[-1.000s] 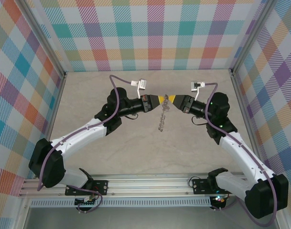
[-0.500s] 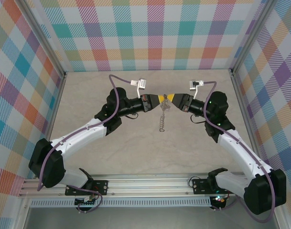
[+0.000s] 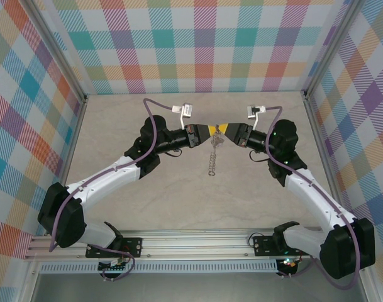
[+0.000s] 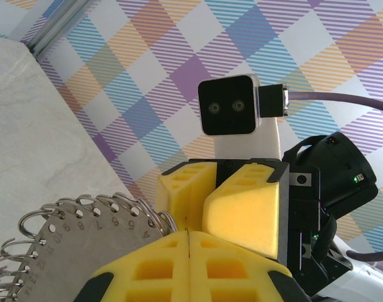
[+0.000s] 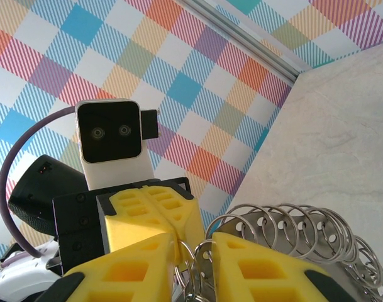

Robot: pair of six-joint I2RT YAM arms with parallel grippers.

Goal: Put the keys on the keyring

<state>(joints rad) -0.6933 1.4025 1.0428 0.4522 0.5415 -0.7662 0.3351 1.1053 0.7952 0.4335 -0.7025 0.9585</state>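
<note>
The keyring [image 3: 211,157], a grey metal plate fringed with silvery wire loops, hangs in mid-air between my two grippers above the table. My left gripper [image 3: 210,131] is shut on its upper edge; in the left wrist view the yellow pads [image 4: 147,264] meet with the plate [image 4: 65,242] jutting out to the left. My right gripper [image 3: 224,130] faces it tip to tip. In the right wrist view its jaws [image 5: 194,239] stand a little apart, around wire loops of the keyring [image 5: 270,223]. The keys are hidden.
The beige table [image 3: 147,195] lies below the hanging keyring. Checked walls [image 3: 204,44] close in the back and both sides, and an aluminium rail [image 3: 197,242] runs along the near edge.
My right gripper has moved left until its tips meet the left gripper's, and its jaws have narrowed slightly. The hanging keyring has swung to hang straighter.
</note>
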